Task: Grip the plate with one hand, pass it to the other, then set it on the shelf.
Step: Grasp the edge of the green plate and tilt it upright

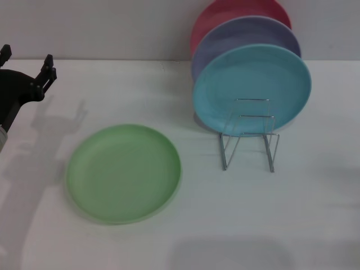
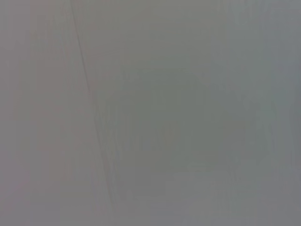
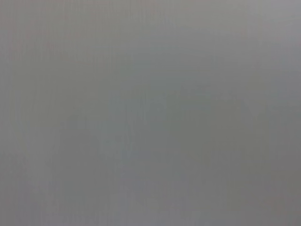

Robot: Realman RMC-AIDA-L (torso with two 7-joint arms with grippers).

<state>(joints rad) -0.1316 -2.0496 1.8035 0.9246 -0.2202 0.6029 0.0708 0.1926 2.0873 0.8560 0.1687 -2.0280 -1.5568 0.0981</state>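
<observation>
The light green plate (image 1: 124,173) lies flat on the white table (image 1: 315,214), left of the middle in the head view. My left gripper (image 1: 27,61) is at the far left edge, beyond and to the left of the plate, well apart from it. Its two black fingers stand spread and hold nothing. The silver wire shelf (image 1: 250,140) stands to the right of the plate, with its front loops free. My right gripper is out of view. Both wrist views show only a blank grey surface.
A turquoise plate (image 1: 253,90), a lavender plate (image 1: 247,36) and a red plate (image 1: 236,12) stand upright in a row in the rack's rear part. A pale wall (image 1: 101,28) rises behind the table.
</observation>
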